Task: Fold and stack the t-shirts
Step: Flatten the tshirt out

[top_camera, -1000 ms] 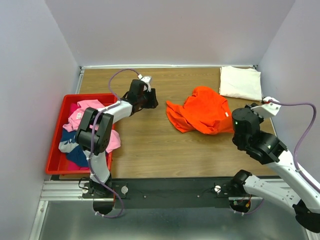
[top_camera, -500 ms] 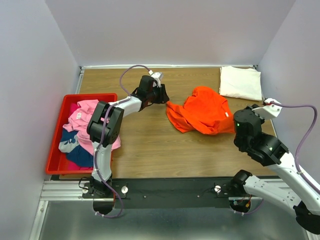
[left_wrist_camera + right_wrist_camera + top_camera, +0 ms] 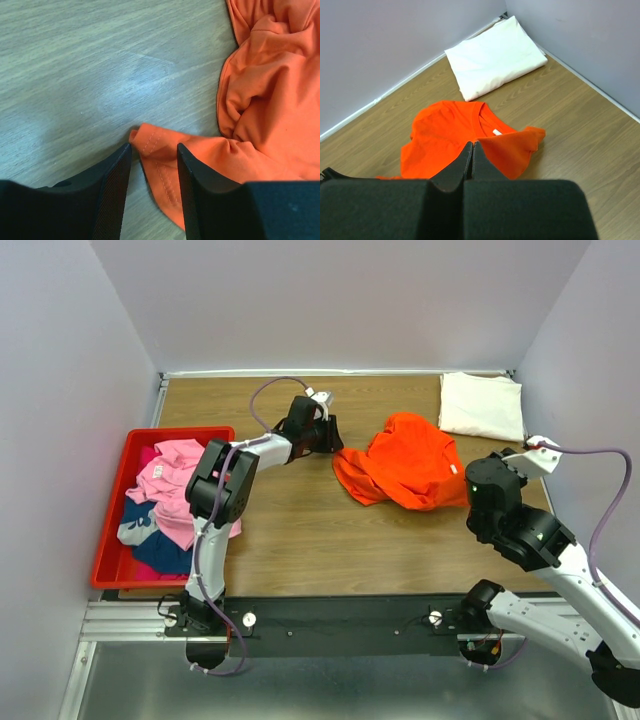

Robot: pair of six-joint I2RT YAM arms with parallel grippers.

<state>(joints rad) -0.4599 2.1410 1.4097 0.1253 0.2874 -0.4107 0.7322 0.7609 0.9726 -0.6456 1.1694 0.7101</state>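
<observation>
Far to the left of the bright orange cloth t-shirt (image 3: 410,465), which lies crumpled in the middle of the brown wooden table (image 3: 290,530), stands the red plastic bin (image 3: 180,433). In it a pink cloth t-shirt (image 3: 172,475) is heaped over a dark blue cloth t-shirt (image 3: 160,552). I think they are kept there for their turn, because only one shirt can be spread out at a time.

At the left edge of the orange shirt the left gripper (image 3: 152,150) is low over the wood. Its two black fingers (image 3: 112,185) are spread, and the stitched hem corner (image 3: 147,142) of the shirt lies just between them, not yet pinched. In my judgement this place is chosen because a corner gives a good hold for pulling the cloth flat before folding.

Behind the orange shirt and to its right, the cream-white cloth t-shirt (image 3: 482,406) lies already folded in a neat rectangle. It seems to be the start of the stack.

On the near right side of the orange shirt the right gripper (image 3: 471,150) hangs above the table, apart from the cloth. Its fingers are pressed together with nothing between them. Probably it is held back until the left one has a grip.
</observation>
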